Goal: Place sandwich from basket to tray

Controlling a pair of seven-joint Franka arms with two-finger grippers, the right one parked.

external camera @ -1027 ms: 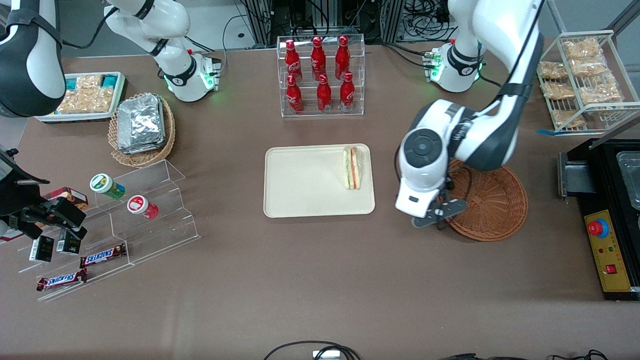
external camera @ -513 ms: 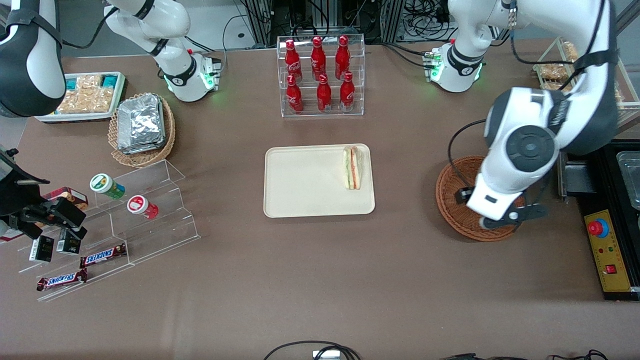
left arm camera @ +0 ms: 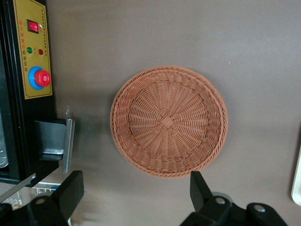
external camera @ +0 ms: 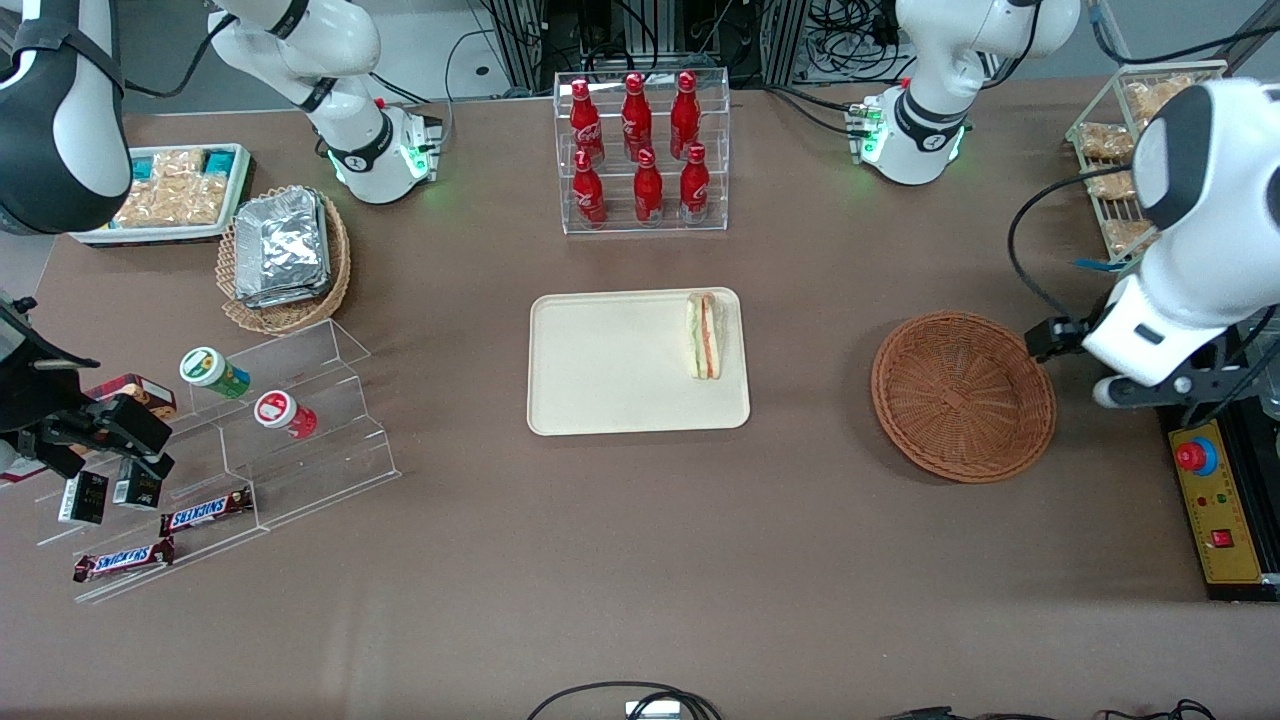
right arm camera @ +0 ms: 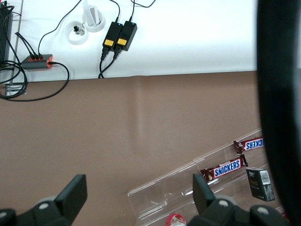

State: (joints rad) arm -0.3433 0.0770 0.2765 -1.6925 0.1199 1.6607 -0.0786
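Observation:
The wrapped sandwich (external camera: 705, 335) lies on the cream tray (external camera: 610, 360), along the tray's edge nearest the basket. The reddish-brown wicker basket (external camera: 963, 395) sits on the table with nothing in it, and the left wrist view shows its bare woven floor (left arm camera: 168, 121). My gripper (external camera: 1165, 388) hangs beside the basket toward the working arm's end of the table, over the edge of the black machine. In the left wrist view the gripper (left arm camera: 136, 193) is open, with only brown table between its fingers (left arm camera: 201, 188).
A yellow control panel with a red button (external camera: 1215, 500) lies just under the gripper. A wire rack of snack bags (external camera: 1130, 150) stands farther back. A clear rack of red bottles (external camera: 642, 150) stands farther from the camera than the tray. Foil packets in a tan basket (external camera: 285, 250) and clear display steps (external camera: 250, 430) sit toward the parked arm's end.
The arm has swung from the basket's tray-side rim, across the basket, out toward the working arm's end of the table. The whole basket now shows. The sandwich has not moved.

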